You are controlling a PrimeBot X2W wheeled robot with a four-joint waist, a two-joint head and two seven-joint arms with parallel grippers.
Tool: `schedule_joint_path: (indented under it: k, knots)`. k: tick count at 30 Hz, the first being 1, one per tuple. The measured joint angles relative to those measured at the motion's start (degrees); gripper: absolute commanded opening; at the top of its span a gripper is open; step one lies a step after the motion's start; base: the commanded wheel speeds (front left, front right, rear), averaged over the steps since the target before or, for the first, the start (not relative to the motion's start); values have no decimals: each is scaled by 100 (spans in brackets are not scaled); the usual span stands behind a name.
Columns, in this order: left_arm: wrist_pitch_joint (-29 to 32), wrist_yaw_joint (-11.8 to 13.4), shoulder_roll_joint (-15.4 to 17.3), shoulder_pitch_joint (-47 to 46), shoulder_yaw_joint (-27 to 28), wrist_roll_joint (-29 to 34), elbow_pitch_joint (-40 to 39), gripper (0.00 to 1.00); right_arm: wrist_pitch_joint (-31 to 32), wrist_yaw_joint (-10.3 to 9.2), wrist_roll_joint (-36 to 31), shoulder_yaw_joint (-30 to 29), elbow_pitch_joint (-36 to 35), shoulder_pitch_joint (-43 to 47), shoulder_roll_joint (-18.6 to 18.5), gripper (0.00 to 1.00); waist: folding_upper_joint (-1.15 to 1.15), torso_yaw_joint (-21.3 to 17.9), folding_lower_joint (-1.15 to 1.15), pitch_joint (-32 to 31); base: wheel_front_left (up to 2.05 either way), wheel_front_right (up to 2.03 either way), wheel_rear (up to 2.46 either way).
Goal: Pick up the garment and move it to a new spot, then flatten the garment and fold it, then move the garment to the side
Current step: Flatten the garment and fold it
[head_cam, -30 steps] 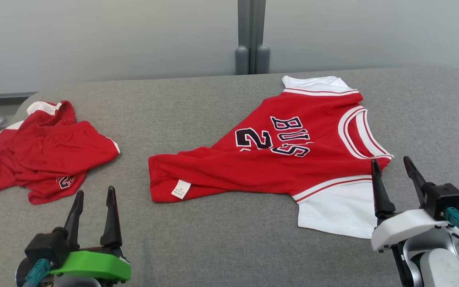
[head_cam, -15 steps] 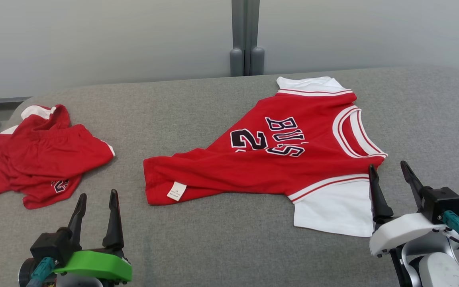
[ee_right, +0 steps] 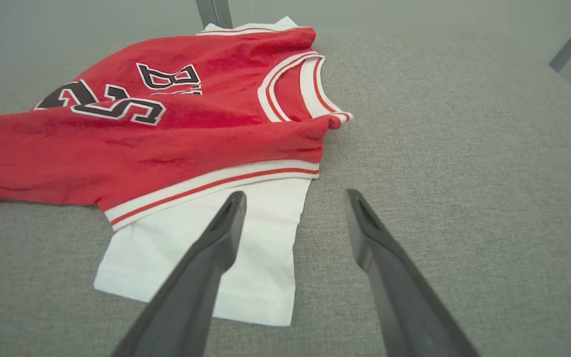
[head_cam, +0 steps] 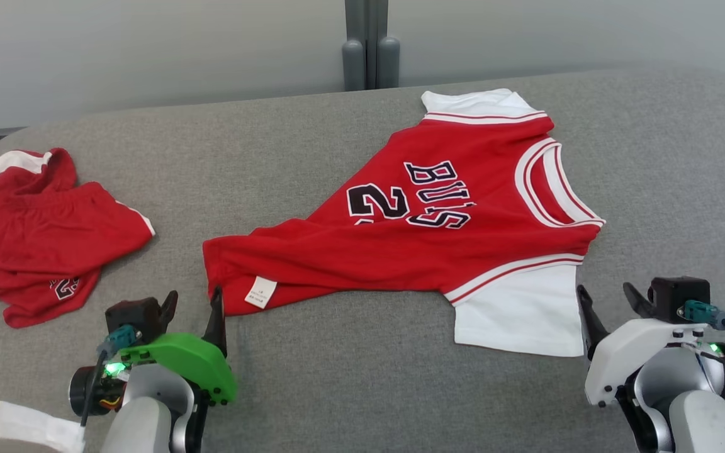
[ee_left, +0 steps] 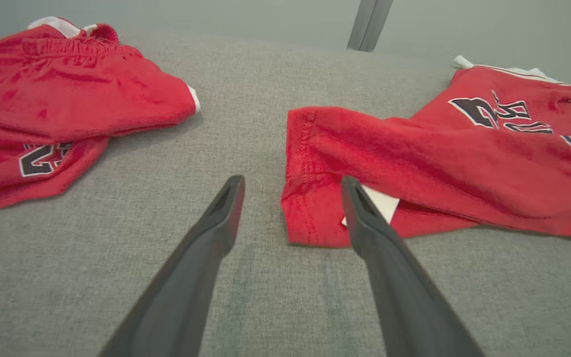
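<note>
The garment (head_cam: 438, 251) is a red jersey with black lettering and white sleeves, lying spread on the grey padded surface (head_cam: 362, 390). My left gripper (head_cam: 195, 296) is open at the jersey's near left hem corner, by the white label (head_cam: 260, 292). In the left wrist view the garment's (ee_left: 439, 163) hem corner lies between the fingers of the left gripper (ee_left: 291, 183). My right gripper (head_cam: 605, 290) is open just right of the near white sleeve. In the right wrist view the right gripper (ee_right: 295, 194) straddles the sleeve's right edge on the garment (ee_right: 166, 144). Neither gripper holds anything.
A second red garment (head_cam: 41, 233) lies crumpled at the far left, also in the left wrist view (ee_left: 62, 109). A grey post (head_cam: 369, 44) stands behind the surface. A white strip (head_cam: 35, 428) lies at the lower left. Bare grey surface extends right of the jersey.
The head camera has shifted, sliding the scene up and left. My left gripper has moved right, up to the jersey's hem corner. The right gripper has dropped lower beside the white sleeve. Both stay open.
</note>
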Motion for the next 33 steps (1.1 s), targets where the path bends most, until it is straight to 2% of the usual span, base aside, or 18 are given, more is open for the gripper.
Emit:
schedule_joint_path:
  k: [4, 9, 19, 25, 33]
  knots:
    - [252, 231, -58, -355, -149, -14, 274, 100, 410, 0, 244, 31, 146, 27, 8, 100, 0, -67, 0, 173, 0, 0, 0]
    - [299, 380, -91, -535, -232, -46, 523, 100, 641, -1, 299, 107, 456, -70, 5, 100, 0, -162, 0, 374, 0, 0, 0]
    - [62, 495, -76, -694, -176, -119, 773, 100, 580, 0, 56, 534, 1246, -525, 5, 100, 0, -238, 0, 565, 0, 0, 0]
    - [-38, 493, -20, -699, -166, -164, 787, 100, 583, -7, 5, 626, 1415, -576, -4, 100, 0, -185, 0, 579, 0, 0, 0]
    - [144, 232, 55, -990, -301, -260, 1039, 100, 572, -19, 8, 773, 1451, -621, -24, 100, 0, -182, 0, 637, 0, 0, 0]
